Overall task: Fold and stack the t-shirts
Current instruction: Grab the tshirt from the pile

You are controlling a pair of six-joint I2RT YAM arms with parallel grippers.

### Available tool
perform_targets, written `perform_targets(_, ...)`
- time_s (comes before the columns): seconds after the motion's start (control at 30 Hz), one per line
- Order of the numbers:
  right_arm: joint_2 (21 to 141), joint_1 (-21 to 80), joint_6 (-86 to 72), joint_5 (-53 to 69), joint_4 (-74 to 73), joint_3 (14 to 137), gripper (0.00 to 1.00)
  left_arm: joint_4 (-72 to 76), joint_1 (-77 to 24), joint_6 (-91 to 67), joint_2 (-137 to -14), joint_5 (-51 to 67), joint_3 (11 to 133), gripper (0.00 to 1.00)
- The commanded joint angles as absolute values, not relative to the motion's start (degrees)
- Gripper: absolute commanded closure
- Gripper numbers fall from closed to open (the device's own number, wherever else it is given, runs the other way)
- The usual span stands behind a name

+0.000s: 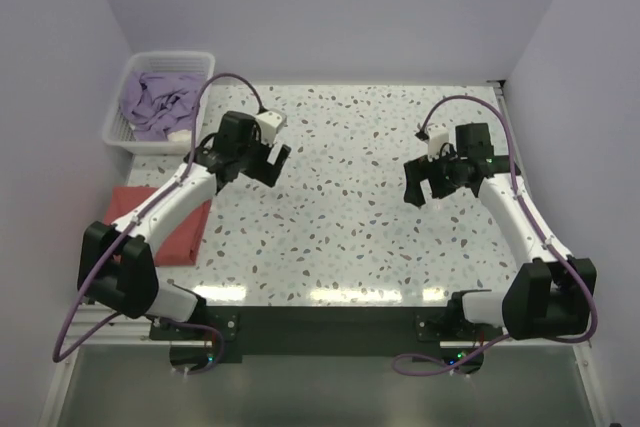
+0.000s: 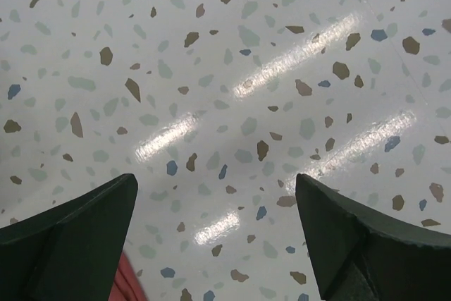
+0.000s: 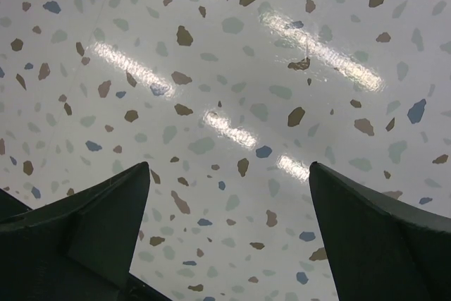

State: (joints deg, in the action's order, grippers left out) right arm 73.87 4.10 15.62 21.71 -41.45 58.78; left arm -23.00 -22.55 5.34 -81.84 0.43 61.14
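Note:
A folded red t-shirt lies at the table's left edge, partly under my left arm; a sliver of it shows in the left wrist view. Crumpled purple t-shirts fill the white basket at the back left. My left gripper is open and empty above the speckled tabletop, right of the red shirt; it also shows in the left wrist view. My right gripper is open and empty over the table's right half, and shows in the right wrist view.
The speckled white tabletop is walled by pale panels at the back and both sides. The basket stands in the back left corner. Both arm bases sit on a dark bar at the near edge.

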Motion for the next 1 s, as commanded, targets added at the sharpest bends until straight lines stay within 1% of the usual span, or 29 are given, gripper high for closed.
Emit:
perform_targets(0.0,74.53,4.04,16.00,21.80,-40.60,61.34,0.01,-25.21,-19.09,6.15,-82.17,7.36,69.76,0.00)
perform_targets(0.07,75.14,4.13,16.00,21.71,-40.69,62.05,0.01,-26.45,-15.66,6.59,-84.19,12.54,75.83,0.00)
perform_targets(0.1,75.32,4.04,16.00,21.53,-40.69,62.57,0.01,-27.41,-11.99,7.20,-84.90,14.57,78.02,0.00)
perform_targets(0.13,75.50,4.13,16.00,21.62,-40.69,62.75,0.01,-28.03,-10.47,7.47,-86.82,16.85,82.75,0.00)
perform_targets(0.2,75.93,4.04,16.00,21.71,-40.69,63.28,0.01,-29.17,-6.88,8.26,-88.93,15.39,87.60,0.00)
perform_targets(0.23,76.11,4.13,16.00,21.80,-40.69,63.46,0.01,-29.35,-5.55,8.26,-91.12,15.29,92.24,0.00)
perform_targets(0.33,76.82,4.13,15.91,22.06,-40.08,63.81,0.01,-27.61,-0.01,7.91,-94.99,15.47,98.50,0.00)
perform_targets(0.37,77.08,4.04,15.56,22.06,-39.64,63.81,0.01,-25.77,4.00,7.91,-95.79,15.90,99.48,0.00)
perform_targets(0.47,78.22,4.04,15.03,22.76,-38.94,63.90,0.01,-24.44,6.94,8.96,-100.09,15.21,103.35,0.00)
perform_targets(0.67,81.73,4.04,14.24,23.29,-38.58,66.44,0.01,-19.79,15.36,9.41,-109.94,17.93,108.01,0.00)
perform_targets(0.87,84.46,4.13,13.18,24.34,-37.97,67.94,0.01,-16.19,17.93,9.75,-122.07,17.67,115.39,0.00)
perform_targets(0.93,85.60,4.04,13.45,24.61,-37.79,67.94,0.01,-13.03,18.19,9.49,-124.89,15.74,114.97,0.00)
perform_targets(0.97,86.04,3.96,13.71,24.52,-37.79,67.85,0.01,-8.74,18.37,9.58,-125.59,15.65,114.09,0.00)
